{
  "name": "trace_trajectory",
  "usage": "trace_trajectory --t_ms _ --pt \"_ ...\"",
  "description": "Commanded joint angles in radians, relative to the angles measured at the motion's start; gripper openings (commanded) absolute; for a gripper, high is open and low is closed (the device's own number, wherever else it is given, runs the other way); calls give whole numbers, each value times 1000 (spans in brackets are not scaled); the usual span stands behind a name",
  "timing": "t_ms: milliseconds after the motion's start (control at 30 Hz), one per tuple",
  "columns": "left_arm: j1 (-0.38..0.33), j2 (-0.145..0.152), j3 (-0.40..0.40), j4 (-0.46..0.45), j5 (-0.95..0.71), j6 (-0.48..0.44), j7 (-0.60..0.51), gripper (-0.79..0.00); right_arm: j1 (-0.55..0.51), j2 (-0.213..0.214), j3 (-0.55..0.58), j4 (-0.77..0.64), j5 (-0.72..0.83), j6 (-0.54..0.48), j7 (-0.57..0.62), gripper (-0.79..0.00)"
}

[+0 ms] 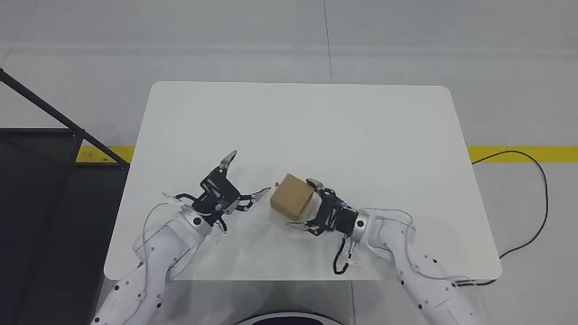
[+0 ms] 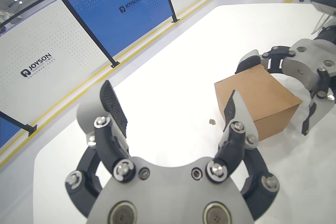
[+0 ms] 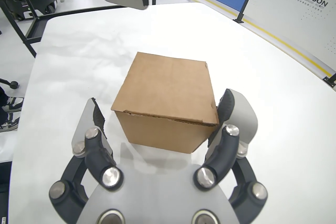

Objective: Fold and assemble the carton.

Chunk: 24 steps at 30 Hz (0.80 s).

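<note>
A closed brown carton (image 1: 291, 196) sits on the white table (image 1: 379, 135) near its middle, its top flaps folded down (image 3: 168, 88). My right gripper (image 3: 160, 111) is open and straddles the carton's near end. One pad (image 3: 225, 104) touches a top corner, while the other finger (image 3: 92, 114) stands clear of the side. My left gripper (image 2: 173, 107) is open and holds nothing, just short of the carton (image 2: 258, 101) on the opposite side. In the top view the left gripper (image 1: 246, 178) and right gripper (image 1: 303, 205) flank the box.
A small brown scrap (image 2: 211, 121) lies on the table beside the carton. A black frame (image 1: 45, 113) stands off the table's left side and a cable (image 1: 533, 199) runs on the floor to the right. Fence panels (image 2: 113, 12) line the room.
</note>
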<state>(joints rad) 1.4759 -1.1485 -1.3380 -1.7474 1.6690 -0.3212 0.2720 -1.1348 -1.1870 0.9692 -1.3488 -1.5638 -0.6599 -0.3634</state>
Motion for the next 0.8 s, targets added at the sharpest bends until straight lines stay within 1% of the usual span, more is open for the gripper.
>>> trace_trajectory --t_ms 0,167,333,533,767 --pt "0 0 0 1 -1 2 1 0 -13 8 14 -15 -20 -11 3 0" --pt "0 0 0 4 -4 3 1 0 -38 20 40 -31 -26 -45 33 0" --pt "0 0 0 7 -6 4 1 0 -32 23 18 -50 -51 -107 61 0" --pt "3 1 -5 9 -7 12 1 0 -32 28 -4 -74 -92 -159 31 0" --pt "9 -1 -18 6 -24 52 -1 0 -31 44 -32 -113 -168 -277 -86 0"
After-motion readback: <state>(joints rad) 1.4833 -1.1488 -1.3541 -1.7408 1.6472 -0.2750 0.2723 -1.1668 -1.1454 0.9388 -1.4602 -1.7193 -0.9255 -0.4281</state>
